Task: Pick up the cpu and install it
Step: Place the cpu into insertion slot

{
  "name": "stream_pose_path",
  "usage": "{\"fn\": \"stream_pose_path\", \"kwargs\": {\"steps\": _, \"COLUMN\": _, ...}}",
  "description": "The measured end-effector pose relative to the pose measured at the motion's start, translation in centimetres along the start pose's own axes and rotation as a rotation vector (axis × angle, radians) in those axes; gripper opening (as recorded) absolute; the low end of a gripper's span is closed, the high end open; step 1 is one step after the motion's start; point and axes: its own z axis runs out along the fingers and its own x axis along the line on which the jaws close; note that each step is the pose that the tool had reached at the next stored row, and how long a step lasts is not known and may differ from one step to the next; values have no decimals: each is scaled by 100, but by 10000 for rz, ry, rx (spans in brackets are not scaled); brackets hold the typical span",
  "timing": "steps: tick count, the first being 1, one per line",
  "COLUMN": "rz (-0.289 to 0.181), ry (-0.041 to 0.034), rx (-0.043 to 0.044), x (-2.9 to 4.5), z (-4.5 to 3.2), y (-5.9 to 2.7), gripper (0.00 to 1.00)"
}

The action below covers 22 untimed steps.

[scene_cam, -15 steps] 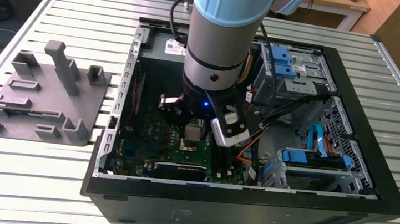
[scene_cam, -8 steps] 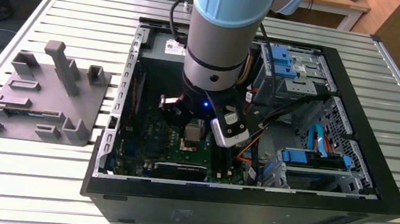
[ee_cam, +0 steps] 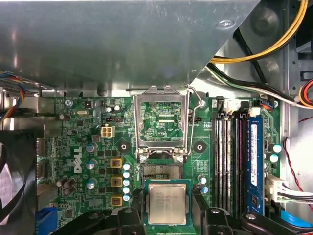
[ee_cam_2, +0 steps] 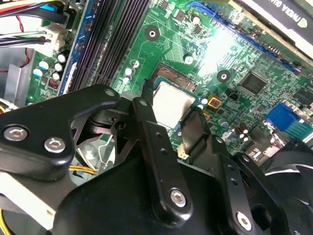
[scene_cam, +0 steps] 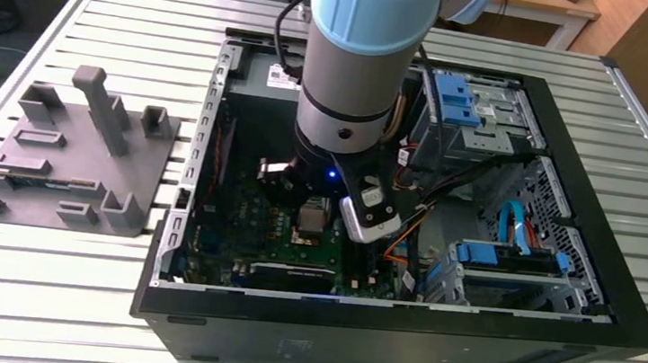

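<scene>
The cpu (ee_cam: 167,204) is being clamped edgewise between closed fingers of the tool (ee_cam_2: 171,100); the socket (ee_cam: 157,171) behind is being partly covered.

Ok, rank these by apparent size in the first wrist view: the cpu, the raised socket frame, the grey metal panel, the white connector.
1. grey metal panel
2. raised socket frame
3. cpu, only slightly smaller; it may be nearer the camera, so this gap is unsure
4. white connector

The pincer (ee_cam: 167,215) grips the cpu (ee_cam: 167,203) by two opposite edges, flat over the green motherboard (ee_cam: 88,147). Just beside it lies the open socket (ee_cam: 160,171), its metal frame (ee_cam: 161,120) lifted up.
</scene>
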Motion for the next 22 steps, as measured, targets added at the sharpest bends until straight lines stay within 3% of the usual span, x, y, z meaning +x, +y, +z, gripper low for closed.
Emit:
{"fn": "stream_pose_path", "kwargs": {"steps": 5, "rz": 0, "ry": -1, "rx": -2, "x": 0, "z": 3, "y": 0, "gripper": 47}}
{"fn": "stream_pose_path", "kwargs": {"steps": 22, "rz": 0, "ry": -1, "rx": -2, "x": 15, "z": 133, "y": -2, "gripper": 47}}
